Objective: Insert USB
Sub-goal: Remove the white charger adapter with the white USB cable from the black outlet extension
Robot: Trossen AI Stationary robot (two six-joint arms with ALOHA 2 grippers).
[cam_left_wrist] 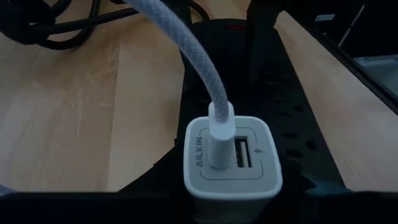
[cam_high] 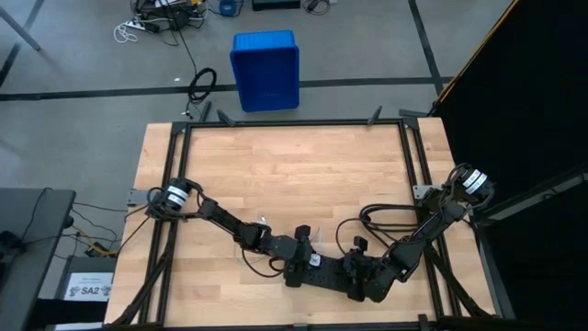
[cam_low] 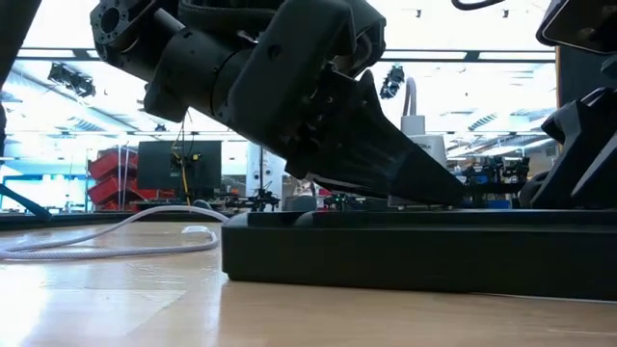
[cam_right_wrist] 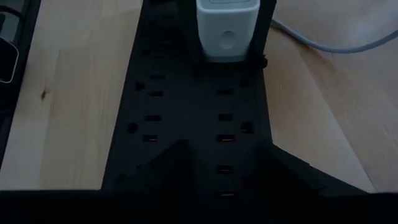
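- Sitting plugged into one of the two ports of a white adapter (cam_left_wrist: pixel 233 163), the USB (cam_left_wrist: pixel 186 59) plug end stands upright in the left wrist view, and its whitish braided cable arcs up and away over the strip.
- The adapter itself sits in a socket of a black power strip (cam_right_wrist: pixel 186 124), which lies on the wooden tabletop (cam_high: pixel 294 170) near its front edge, between the two arms.
- In the right wrist view the adapter (cam_right_wrist: pixel 227 28) shows at the far end of the strip, with rows of bare sockets running toward the camera and a stretch of cable (cam_right_wrist: pixel 329 43) on the wood beside it.
- In the low view the cable (cam_low: pixel 106 241) lies in a loose curve on the tabletop, just beside the end of the strip (cam_low: pixel 415 253).
- The left tool (cam_high: pixel 296 246) is low over the strip at the adapter; dark fingers flank the adapter, but I cannot tell whether they are wide, narrow or holding it.
- The right tool (cam_high: pixel 360 271) is down at the other end of the strip; its fingers are part open.
- A thick black cord (cam_high: pixel 372 219) loops on the tabletop near the right arm.
- A blue bin (cam_high: pixel 265 69) stands on the floor beyond the tabletop.
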